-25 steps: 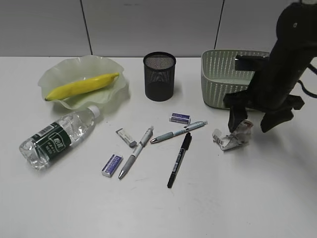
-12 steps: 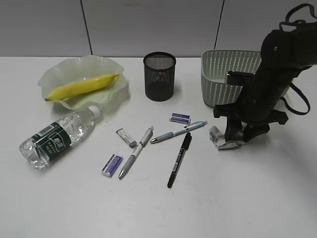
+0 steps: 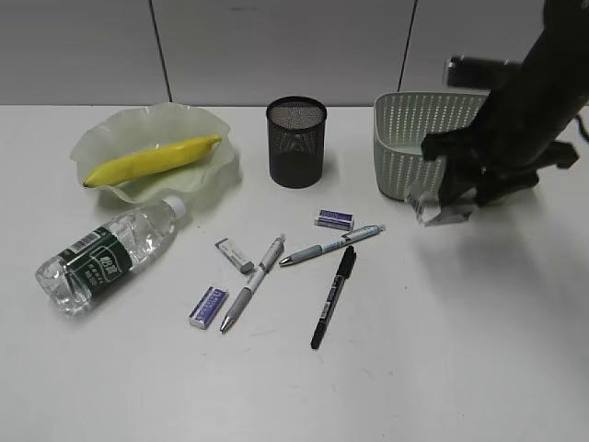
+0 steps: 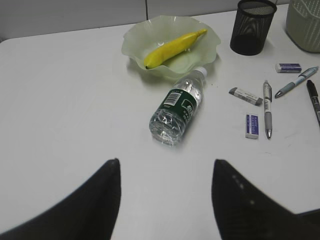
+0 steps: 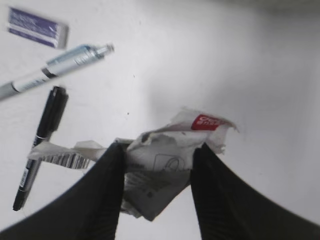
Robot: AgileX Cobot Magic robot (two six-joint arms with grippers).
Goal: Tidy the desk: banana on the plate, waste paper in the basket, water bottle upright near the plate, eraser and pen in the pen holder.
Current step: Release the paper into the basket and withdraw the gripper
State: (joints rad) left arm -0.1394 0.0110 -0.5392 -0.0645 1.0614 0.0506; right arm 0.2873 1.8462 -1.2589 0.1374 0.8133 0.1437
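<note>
Done: yellow curved banana (image 3: pixel 152 159) in wavy pale green plate (image 3: pixel 208 125), desk's far left.
In hand: crumpled white waste paper (image 3: pixel 440 211), pinched by right gripper (image 3: pixel 463 189) beside perforated sage-green basket (image 3: pixel 405 138) (left gripper (image 4: pixel 165 200) spread, empty).
Left: clear plastic water bottle (image 3: pixel 104 254) lying flat, pens, erasers.

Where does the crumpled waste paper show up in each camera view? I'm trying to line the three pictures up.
Exterior view: the waste paper hangs at right, held off the desk in the right pincer, in front of the basket.
Left wrist view: not in it.
Right wrist view: low centre, the waste paper sits clamped between the two dark fingers.
Shared landmark: the black pen, left of the paper in the exterior and right wrist views, at the right edge of the left wrist view.
</note>
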